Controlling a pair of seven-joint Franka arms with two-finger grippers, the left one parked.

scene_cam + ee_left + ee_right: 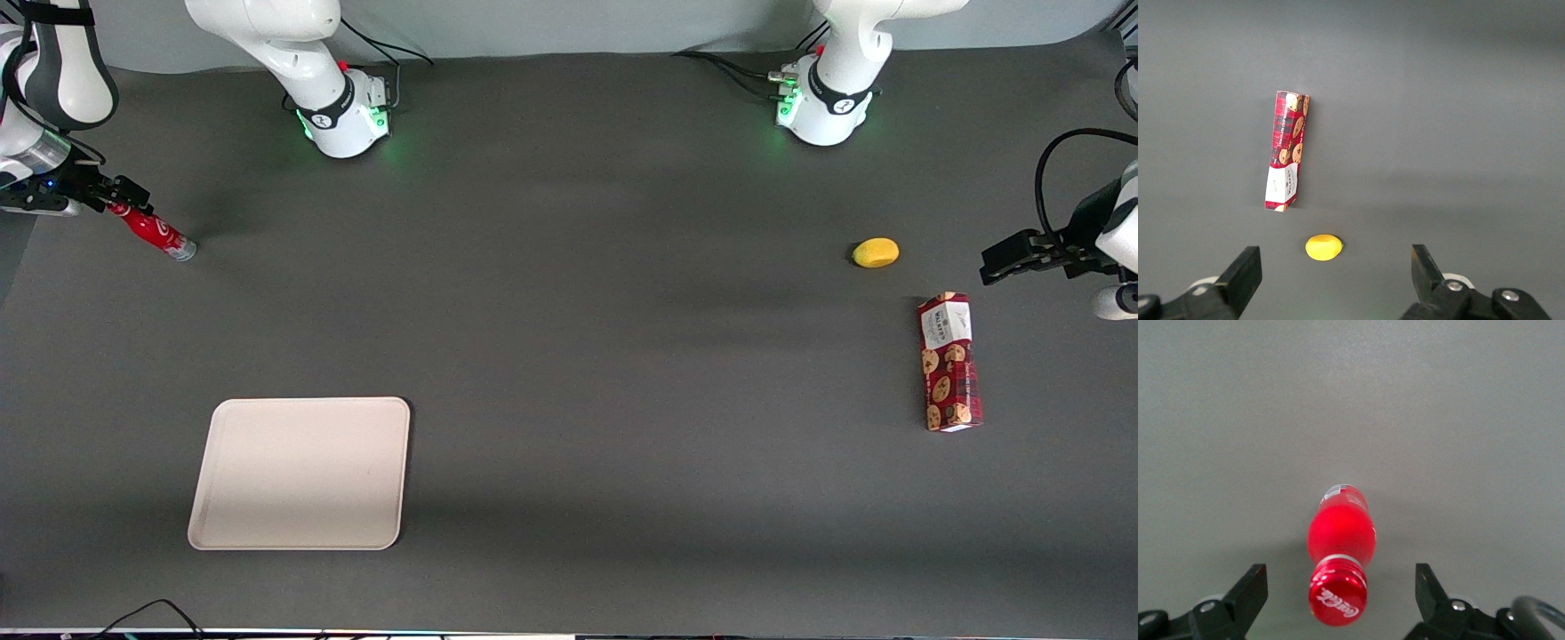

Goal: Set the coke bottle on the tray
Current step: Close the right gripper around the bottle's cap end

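My gripper sits at the working arm's end of the table, over the red cap of the coke bottle. The bottle stands on the table there, well apart from the tray and farther from the front camera than it. Seen from my wrist, my 2 fingers are spread wide with the coke bottle centred between them and a clear gap on each side, so I hold nothing. How far down the neck I sit is hard to judge; I seem about level with the cap.

The step in hand looks like the reach and line-up before the grasp. Next I would settle lower, close on the neck or body, lift straight up and carry it to the tray, which lies bare and nearer the front camera.

Toward the parked arm's end lie a yellow lemon-like fruit and a cookie box, both out of my way.
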